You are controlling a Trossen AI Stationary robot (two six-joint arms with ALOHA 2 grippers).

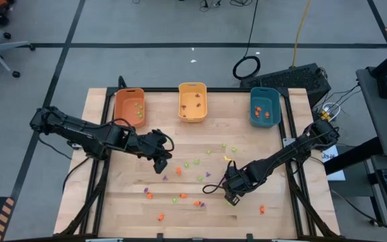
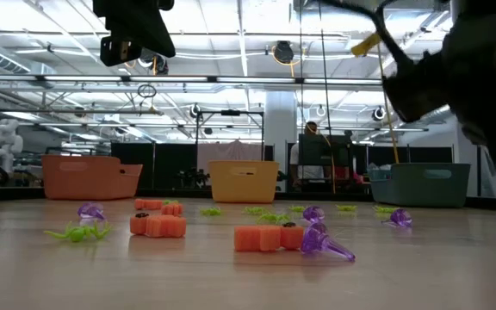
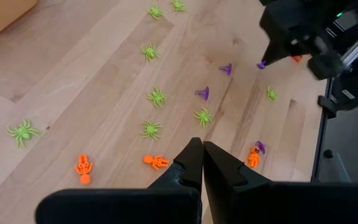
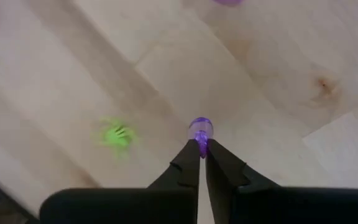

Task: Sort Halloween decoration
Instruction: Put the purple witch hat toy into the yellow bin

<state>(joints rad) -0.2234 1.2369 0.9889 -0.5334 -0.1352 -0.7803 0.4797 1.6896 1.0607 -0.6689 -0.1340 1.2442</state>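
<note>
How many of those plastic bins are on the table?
3, in a row along the table's far edge: an orange bin on the left, a yellow bin in the middle, a teal bin on the right.

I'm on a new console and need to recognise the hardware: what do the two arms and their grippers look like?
Both arms are matte black, built of jointed segments. The left arm carries a looping black cable along its links. The right arm is the same black build. The left gripper and right gripper each end in two tapered black fingers on a wide black block. I see yellow markings on the right arm.
</note>
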